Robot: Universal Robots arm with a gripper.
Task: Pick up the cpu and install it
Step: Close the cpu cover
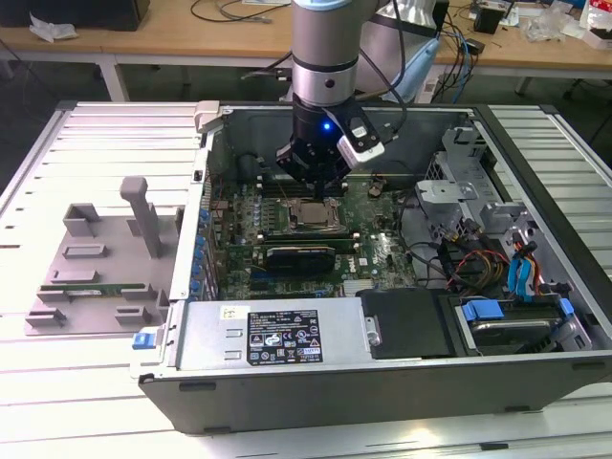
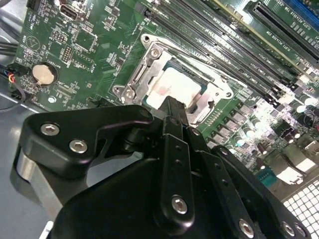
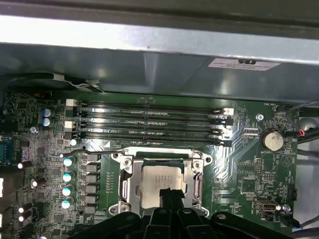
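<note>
The arm [image 1: 325,48] reaches straight down into the open computer case [image 1: 402,392], and its gripper [image 1: 314,184] hangs just over the middle of the green board. From the exterior view that is about all you get of the work itself: the cpu [image 1: 308,212] is a small pale square right below the black fingers. That view does give the surroundings, though. There is the labelled power supply [image 1: 277,335] along the case's near side, and out on the slatted table [image 1: 57,402], toward the exterior view's left, a grey tray [image 1: 81,225] with a green memory stick [image 1: 81,287] lying in it, right up beside the case. The wrist views bring you in close. In the second wrist view the cpu [image 2: 179,84] lies flat inside the metal socket frame [image 2: 144,67], silver top up, with a coin battery [image 2: 44,74] off to one side on the board. In the first wrist view the rows of memory slots [image 3: 149,122] run just beyond the socket. The jaws are pressed together into one narrow black tip [image 3: 170,193] with nothing between them. That tip sits over the chip's edge, and I cannot tell whether it touches the metal.
</note>
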